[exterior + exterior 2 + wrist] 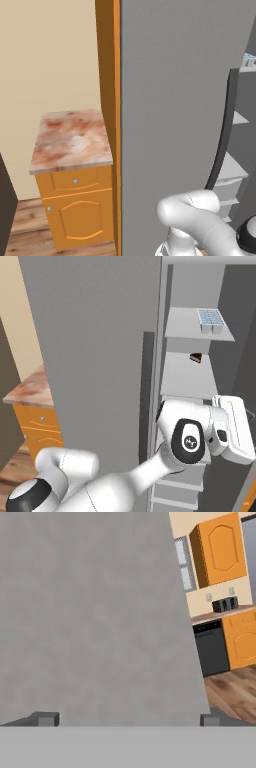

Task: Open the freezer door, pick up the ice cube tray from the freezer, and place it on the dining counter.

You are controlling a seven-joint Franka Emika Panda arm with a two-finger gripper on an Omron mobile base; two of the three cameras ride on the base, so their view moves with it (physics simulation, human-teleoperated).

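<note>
Grey fills most of the hand view: the freezer door [90,612] stands close in front of the pincer [129,718], whose two dark tips are spread wide apart with nothing between them. From the right base view the door [100,356] is swung open, and the white hand sits low at the compartment's opening. Beyond and well above it, the ice cube tray [211,319] lies on the top freezer shelf [185,326], far from the pincer. A small dark item [195,358] rests one shelf below the tray.
</note>
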